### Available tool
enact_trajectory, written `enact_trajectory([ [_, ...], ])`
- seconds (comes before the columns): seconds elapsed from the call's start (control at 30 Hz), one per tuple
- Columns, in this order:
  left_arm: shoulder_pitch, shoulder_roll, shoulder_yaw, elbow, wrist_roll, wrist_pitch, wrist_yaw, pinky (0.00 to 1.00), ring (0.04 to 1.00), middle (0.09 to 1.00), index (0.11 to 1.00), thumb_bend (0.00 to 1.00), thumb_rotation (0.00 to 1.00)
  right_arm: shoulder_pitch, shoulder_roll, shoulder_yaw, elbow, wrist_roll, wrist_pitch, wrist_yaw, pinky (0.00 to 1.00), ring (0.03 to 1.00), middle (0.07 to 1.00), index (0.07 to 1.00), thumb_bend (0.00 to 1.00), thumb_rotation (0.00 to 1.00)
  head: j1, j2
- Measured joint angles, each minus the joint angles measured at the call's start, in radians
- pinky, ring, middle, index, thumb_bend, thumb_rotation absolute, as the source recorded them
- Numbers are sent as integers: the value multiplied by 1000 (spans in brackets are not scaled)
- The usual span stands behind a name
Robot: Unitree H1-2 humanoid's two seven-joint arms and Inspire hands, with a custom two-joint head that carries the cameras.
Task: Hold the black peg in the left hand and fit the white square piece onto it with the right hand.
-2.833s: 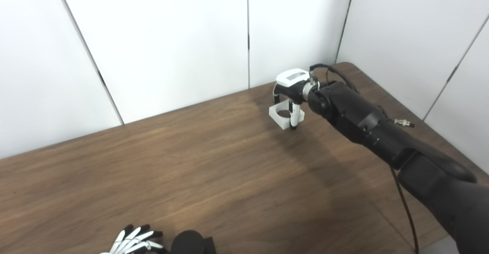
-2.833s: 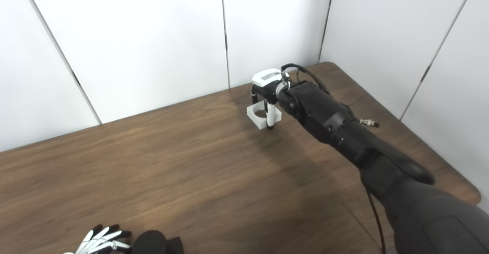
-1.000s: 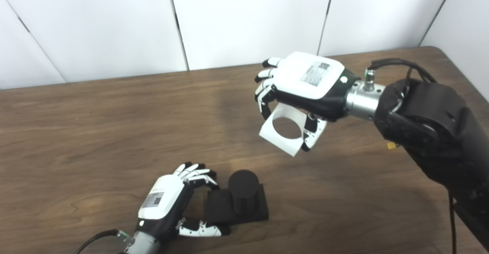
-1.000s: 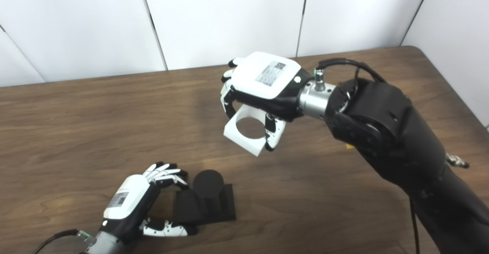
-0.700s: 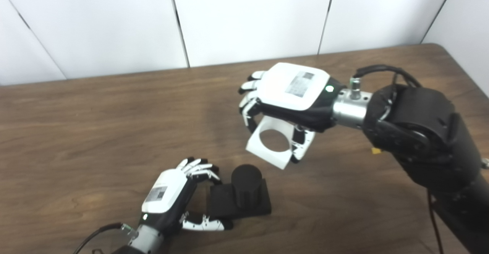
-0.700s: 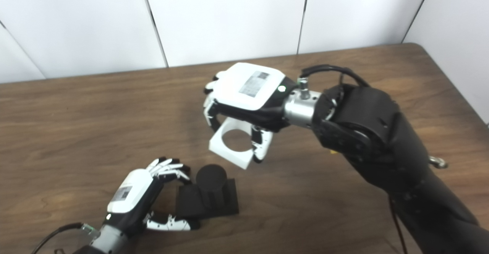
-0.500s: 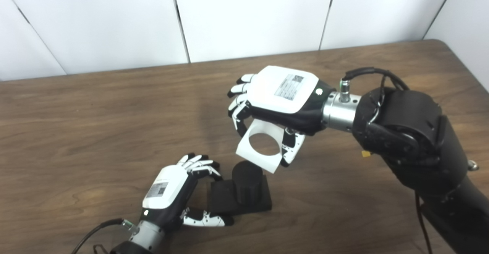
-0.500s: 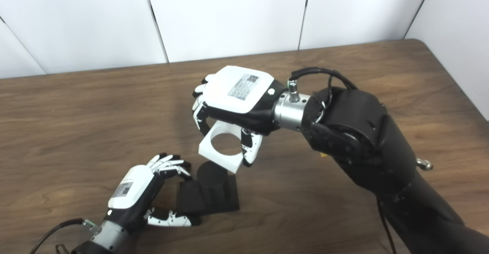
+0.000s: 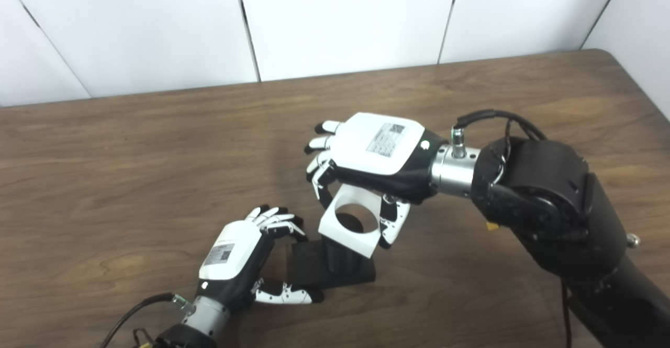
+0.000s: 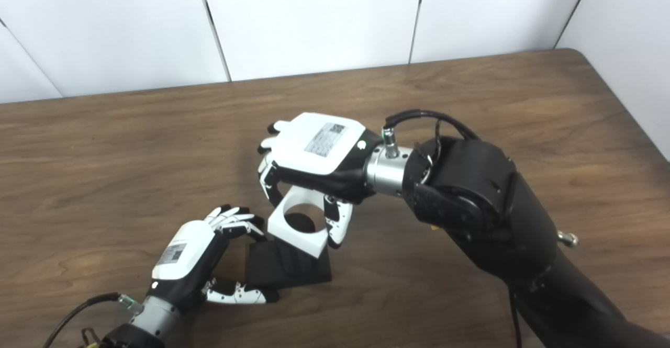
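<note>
The table [image 9: 131,144] is carrying the work near its front edge, left of the middle. Over the last second the right hand [image 9: 379,152] has been bringing the white square piece [image 9: 349,226] down a short way from just above; its round hole is now sitting over the top of the black peg [image 9: 340,256], tilted, so the fit is judged started but not seated. Its fingers [image 9: 320,172] and thumb are closing narrowly on opposite edges of the piece. The left hand [image 9: 233,259] is curling, half closed, around the left side of the peg's square base, touching it and steadying it on the table
</note>
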Motion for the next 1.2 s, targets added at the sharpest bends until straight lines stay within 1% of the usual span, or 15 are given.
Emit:
enact_trajectory([
  [0.13, -5, -1, -4, -2, 1, 6, -4, 967, 892, 799, 485, 524, 52, 1, 3, 7, 1, 4, -3, 0, 973, 910, 800, 484, 523, 131, 5, 5],
  [0.4, -5, -6, -9, -9, 8, 19, -8, 964, 890, 799, 485, 524, 53, 1, 13, 17, 11, 5, -5, 0, 981, 923, 805, 485, 523, 131, 12, 8],
  [0.53, -7, -6, -13, -16, 12, 29, -16, 966, 890, 798, 485, 524, 53, 2, 18, 17, 22, 2, -6, -2, 997, 925, 805, 485, 523, 130, 14, 8],
  [0.7, -8, -7, -16, -18, 15, 31, -16, 960, 887, 796, 485, 524, 53, 4, 27, 16, 28, -1, -17, -8, 970, 917, 802, 484, 523, 130, 15, 8],
  [0.87, -8, -9, -17, -18, 16, 33, -16, 967, 890, 798, 485, 524, 53, 4, 29, 13, 33, -1, -32, -21, 982, 915, 802, 484, 524, 130, 23, 8],
  [1.2, -8, -15, -20, -22, 31, 36, -21, 963, 889, 797, 484, 524, 52, 4, 33, 10, 36, -3, -33, -27, 989, 918, 803, 484, 523, 131, 23, 8],
])
